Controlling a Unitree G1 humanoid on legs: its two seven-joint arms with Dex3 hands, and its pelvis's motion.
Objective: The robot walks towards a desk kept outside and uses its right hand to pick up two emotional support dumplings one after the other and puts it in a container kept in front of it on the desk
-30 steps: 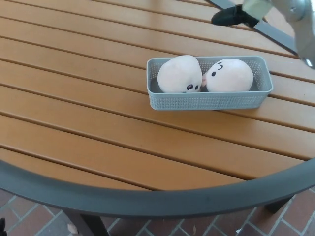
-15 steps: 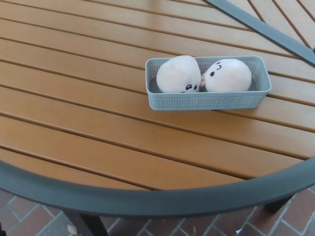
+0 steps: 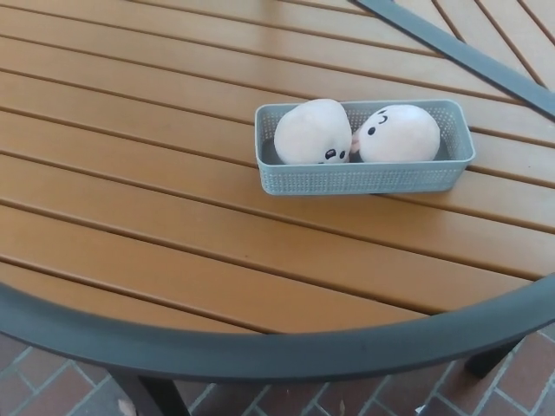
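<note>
Two dumplings (image 3: 313,132) (image 3: 399,133) side by side inside the container (image 3: 364,178), no robot hand visible.

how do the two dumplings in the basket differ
The left dumpling shows small dark eyes low on its front; the right dumpling shows its eye and curved brow high on its left side. The left one stands rounder and taller, the right one lies wider. Both are pale pink plush, touching, inside the grey basket.

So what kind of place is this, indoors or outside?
Most likely an outdoor patio: a round slatted table with a dark metal rim, standing on brick paving. On it sits a grey mesh container holding two plush dumplings.
</note>
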